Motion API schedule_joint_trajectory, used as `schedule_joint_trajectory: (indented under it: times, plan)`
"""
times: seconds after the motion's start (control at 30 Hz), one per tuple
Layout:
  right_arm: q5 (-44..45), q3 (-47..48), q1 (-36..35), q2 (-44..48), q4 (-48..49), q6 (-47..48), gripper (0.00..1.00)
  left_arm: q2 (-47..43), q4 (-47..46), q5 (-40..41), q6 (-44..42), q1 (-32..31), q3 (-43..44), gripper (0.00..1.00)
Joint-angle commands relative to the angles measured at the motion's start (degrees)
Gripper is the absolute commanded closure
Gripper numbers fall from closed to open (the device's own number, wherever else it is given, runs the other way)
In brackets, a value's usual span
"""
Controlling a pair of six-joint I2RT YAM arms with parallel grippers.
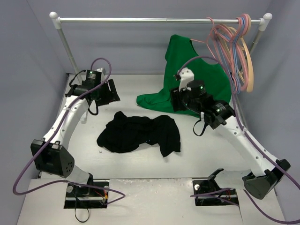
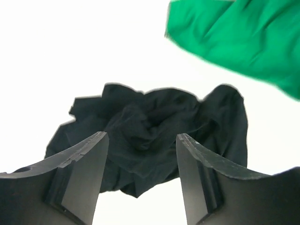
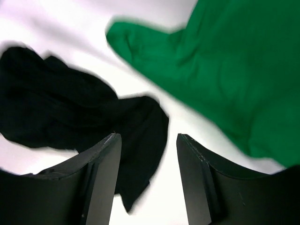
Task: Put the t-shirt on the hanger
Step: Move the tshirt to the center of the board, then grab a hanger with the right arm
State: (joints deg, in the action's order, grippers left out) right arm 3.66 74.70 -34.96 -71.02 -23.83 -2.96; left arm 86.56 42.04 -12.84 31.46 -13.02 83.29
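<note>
t-shirt [image 1: 138,132]: black crumpled cloth heap, ahead of both grippers.
left gripper [image 2: 142,136]: I see its fingers apart, empty.
right gripper [image 3: 147,136]: fingers apart, empty.
hanger [image 1: 216,40]: thin pink wire on rail [image 1: 159,19], beyond right gripper; top view only.

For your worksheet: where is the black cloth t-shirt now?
Top view: the crumpled black cloth t-shirt lies centre-left on the white table, nearer than the green cloth t-shirt.

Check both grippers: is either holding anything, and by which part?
Nothing is held. The left gripper and the right gripper are both open with empty gaps; the t-shirt lies crumpled on the table, untouched.
</note>
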Motion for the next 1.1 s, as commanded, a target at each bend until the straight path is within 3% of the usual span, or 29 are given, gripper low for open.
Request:
schedule_joint_trajectory:
  times: [0.0,0.07,0.2,0.3,0.47,0.57,0.7,1.07]
  plan:
    - [1.3,9.4,-0.3,0.1,2.7,4.7,0.48,-4.5,0.8,4.9,-2.2,0.2,5.9,0.41]
    - [2.7,14.9,-0.3,-1.1,1.7,6.5,0.5,-6.0,2.9,6.4,-4.0,0.2,6.4,0.41]
    - [8.8,24.2,0.2,-3.4,1.2,10.2,0.74,-8.9,5.0,8.0,-6.1,0.2,4.4,0.41]
    - [11.1,31.7,3.9,-5.9,0.7,13.1,0.84,-11.5,7.3,7.7,-8.0,0.2,2.2,0.41]
    - [7.9,40.3,17.4,-11.3,-1.6,13.9,0.83,-16.0,9.5,7.2,-8.5,0.2,-0.9,0.41]
    - [5.0,40.6,22.3,-13.0,-0.6,13.3,0.81,-17.3,9.7,5.2,-8.5,0.2,-1.6,0.41]
    - [-4.4,41.7,33.4,-15.5,0.0,9.9,0.79,-17.7,10.3,3.3,-9.0,0.2,-2.5,0.41]
    - [-13.9,43.5,40.8,-20.8,-0.9,8.1,0.77,-18.3,10.5,2.0,-9.8,-1.2,-4.3,0.41]
